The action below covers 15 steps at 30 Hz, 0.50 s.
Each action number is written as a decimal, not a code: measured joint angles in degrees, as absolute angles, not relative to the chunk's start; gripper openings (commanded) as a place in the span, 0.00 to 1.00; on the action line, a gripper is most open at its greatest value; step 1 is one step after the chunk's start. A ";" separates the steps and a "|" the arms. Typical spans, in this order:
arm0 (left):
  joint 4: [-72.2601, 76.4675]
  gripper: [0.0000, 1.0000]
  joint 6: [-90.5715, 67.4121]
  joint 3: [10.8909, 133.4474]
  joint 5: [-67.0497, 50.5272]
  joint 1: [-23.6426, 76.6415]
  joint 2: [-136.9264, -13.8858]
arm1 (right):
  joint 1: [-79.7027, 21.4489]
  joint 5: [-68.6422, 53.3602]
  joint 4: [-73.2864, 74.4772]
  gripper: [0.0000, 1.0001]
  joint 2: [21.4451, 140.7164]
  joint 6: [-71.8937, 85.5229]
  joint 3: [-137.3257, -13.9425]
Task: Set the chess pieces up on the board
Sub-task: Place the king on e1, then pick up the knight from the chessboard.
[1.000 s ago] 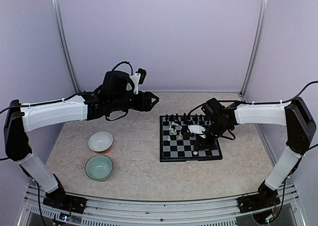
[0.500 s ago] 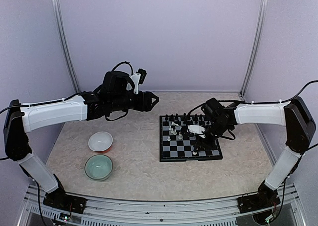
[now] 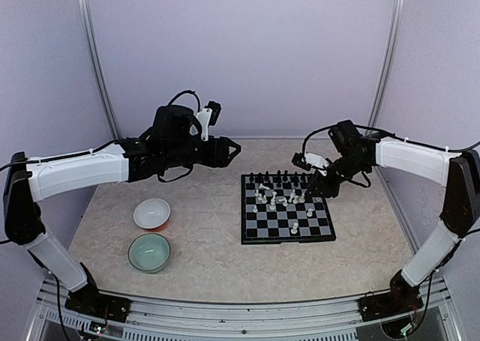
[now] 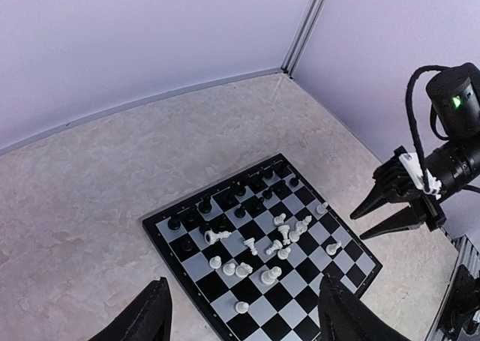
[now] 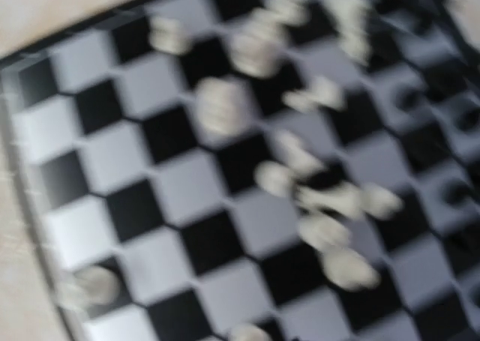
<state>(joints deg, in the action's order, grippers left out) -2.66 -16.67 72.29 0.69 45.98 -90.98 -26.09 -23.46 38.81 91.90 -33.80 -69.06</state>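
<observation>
While the pale marbled worktop (image 3: 202, 228) carries everything in play, the two white-and-black arms take very different stations over it. The left arm (image 3: 82, 169) is held high and well to the left of the small square chessboard with black and white chequers and a thin black rim (image 3: 262, 232), probably to leave the right arm room, and its wrist camera takes in the whole board. The left fingers (image 3: 232, 154) are spread wide with nothing between them. The right arm (image 3: 412, 157) reaches down to the far right corner of the chessboard. Seen from the left wrist, the right fingers (image 3: 319, 189) are parted and appear empty, pointing towards the middle of the board. Their own wrist view is too smeared to add anything. That low, close pose suits a reach for another piece. Two containers sit well apart from the chessboard, on the left of the worktop: a round white bowl with a reddish underside (image 3: 152, 212) and, just nearer the arm bases, a round pale green glazed bowl (image 3: 149, 251). From above neither shows a piece inside. The chess pieces are all on the chessboard. The tiny black plastic figures (image 4: 225, 198) stand in the two far rows, roughly in order. The tiny white plastic figures (image 4: 274, 243) are bunched loosely about the middle squares, at least one lying on its side (image 4: 215, 236), and another stands alone nearer the front (image 3: 295, 227). The near rows are almost bare, so by my judgement the white side has yet to be set out.
</observation>
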 measured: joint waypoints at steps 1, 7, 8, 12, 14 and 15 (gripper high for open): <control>-2.66 0.66 -16.64 72.29 0.69 46.09 -90.76 | -24.86 -22.50 38.57 0.31 91.64 -33.47 -69.01; -2.74 0.66 -16.47 72.31 0.75 46.46 -90.37 | -23.88 -18.31 37.41 0.33 92.31 -32.47 -66.87; -2.74 0.67 -16.45 72.31 0.84 46.50 -90.37 | -23.88 -17.98 37.41 0.33 92.68 -32.32 -66.72; -2.87 0.67 -16.40 72.31 0.95 46.72 -90.37 | -23.88 -16.84 37.36 0.33 95.24 -32.08 -66.67; -2.98 0.67 -16.36 72.31 0.97 46.76 -90.37 | -23.88 -16.56 37.34 0.32 96.49 -32.08 -66.67; -3.03 0.67 -16.36 72.34 1.02 46.76 -90.37 | -23.88 -16.49 37.34 0.32 97.01 -32.08 -66.67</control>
<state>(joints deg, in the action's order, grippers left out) -3.03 -16.36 72.34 1.02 46.76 -90.37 -23.88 -16.49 37.34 97.01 -32.08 -66.67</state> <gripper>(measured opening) 0.665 0.326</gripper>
